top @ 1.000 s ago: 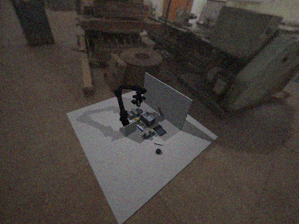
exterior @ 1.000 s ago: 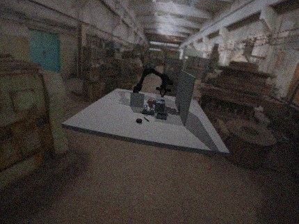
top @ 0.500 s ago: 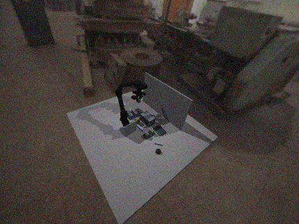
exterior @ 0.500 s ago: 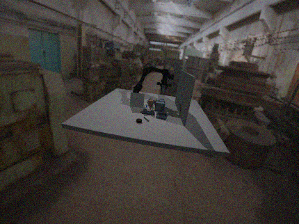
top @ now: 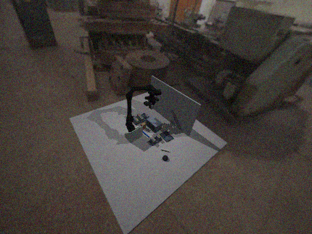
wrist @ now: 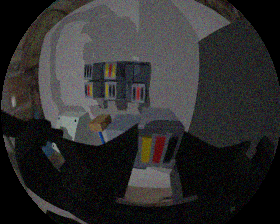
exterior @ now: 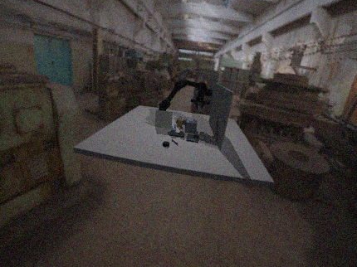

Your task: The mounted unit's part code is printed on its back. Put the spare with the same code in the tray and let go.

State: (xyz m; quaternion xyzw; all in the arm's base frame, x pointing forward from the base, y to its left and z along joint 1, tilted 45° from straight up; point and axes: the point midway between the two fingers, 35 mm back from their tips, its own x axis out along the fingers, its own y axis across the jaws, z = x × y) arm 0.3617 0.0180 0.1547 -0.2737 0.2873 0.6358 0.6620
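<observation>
My gripper (top: 150, 103) (exterior: 198, 103) (wrist: 155, 127) is raised above the white table and is shut on a spare unit (wrist: 154, 148), a small grey block with a yellow and a red stripe on its face. Several more striped spares (wrist: 119, 85) (top: 154, 123) (exterior: 188, 127) lie in a cluster on the table below, in front of the upright grey panel (top: 178, 105) (exterior: 220, 108). A light grey box (top: 133, 134) (exterior: 163, 121) stands beside the arm's base; I cannot tell whether it is the tray. The code on the mounted unit is not visible.
A small black ball (top: 165, 158) (exterior: 166, 143) and a thin dark stick (top: 165, 150) lie in front of the cluster. The white table (top: 120, 176) (exterior: 124, 143) stands in a dim workshop with machinery and timber around it.
</observation>
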